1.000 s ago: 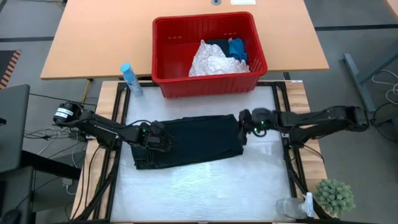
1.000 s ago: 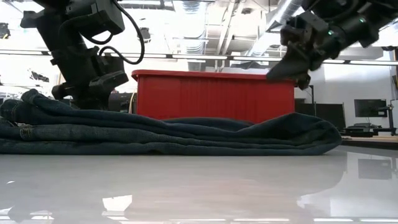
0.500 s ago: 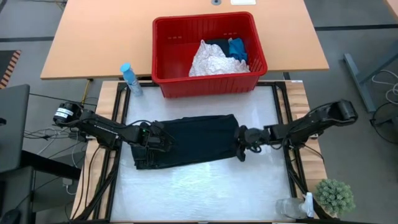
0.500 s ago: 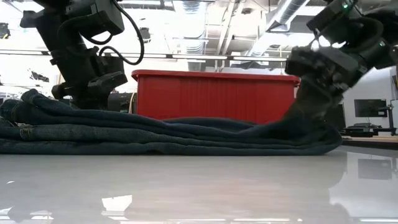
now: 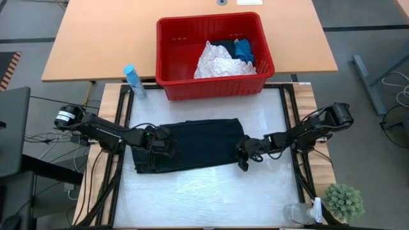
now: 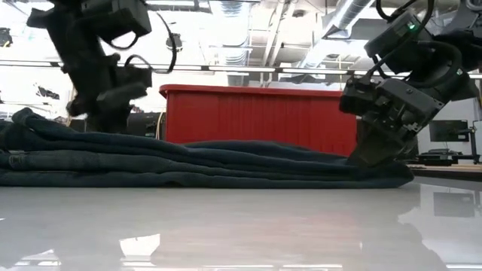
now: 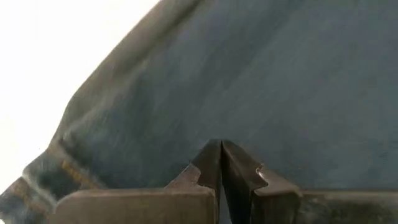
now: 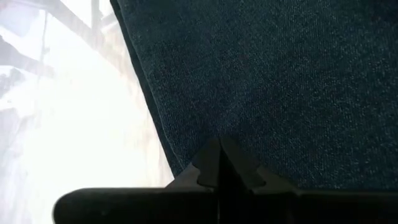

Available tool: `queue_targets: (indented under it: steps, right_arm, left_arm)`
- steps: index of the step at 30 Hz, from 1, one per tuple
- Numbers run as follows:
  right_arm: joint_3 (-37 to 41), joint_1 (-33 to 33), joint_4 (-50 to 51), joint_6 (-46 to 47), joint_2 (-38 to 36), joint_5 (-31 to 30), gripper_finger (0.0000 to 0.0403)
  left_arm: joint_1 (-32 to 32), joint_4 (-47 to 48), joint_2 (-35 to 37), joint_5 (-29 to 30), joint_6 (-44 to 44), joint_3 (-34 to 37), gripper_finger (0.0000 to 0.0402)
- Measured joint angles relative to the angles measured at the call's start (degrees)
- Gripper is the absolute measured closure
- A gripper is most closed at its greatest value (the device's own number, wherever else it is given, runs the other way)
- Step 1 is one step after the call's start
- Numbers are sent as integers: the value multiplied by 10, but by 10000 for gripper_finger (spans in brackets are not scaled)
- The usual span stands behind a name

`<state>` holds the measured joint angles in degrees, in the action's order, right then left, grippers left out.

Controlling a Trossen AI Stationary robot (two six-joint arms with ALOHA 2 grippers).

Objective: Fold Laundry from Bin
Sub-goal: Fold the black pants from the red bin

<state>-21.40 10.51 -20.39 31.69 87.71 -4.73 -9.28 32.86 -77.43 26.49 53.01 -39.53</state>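
White tabletop (image 5: 211, 191), folded dark jeans (image 5: 198, 144) mid-table, red bin (image 5: 214, 80) behind

The folded jeans (image 5: 192, 145) lie across the middle of the table (image 5: 204, 191). The left gripper (image 5: 158, 142) rests on their left end, the right gripper (image 5: 244, 152) on their right end. Behind them, at the table's far edge, stands the bin (image 5: 167, 64), with the laundry (image 5: 220, 59) inside it. A bottle (image 5: 133, 81) stands just left of the bin. A small plant (image 5: 344, 201) sits at the near right corner.

White table (image 5: 211, 191) — folded dark jeans (image 5: 204, 144), plant (image 5: 344, 201), bottle (image 5: 300, 213).
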Motion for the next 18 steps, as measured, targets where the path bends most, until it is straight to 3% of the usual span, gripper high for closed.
queue_targets:
  steps: [8,18]
  right_arm:
    - [3,-12,1,16,-59,16,369]
    - [3,-55,9,133,-194,138,313]
  left_arm:
    - [0,-16,43,25,-11,-65,399]
    - [2,-113,47,33,-4,-69,377]
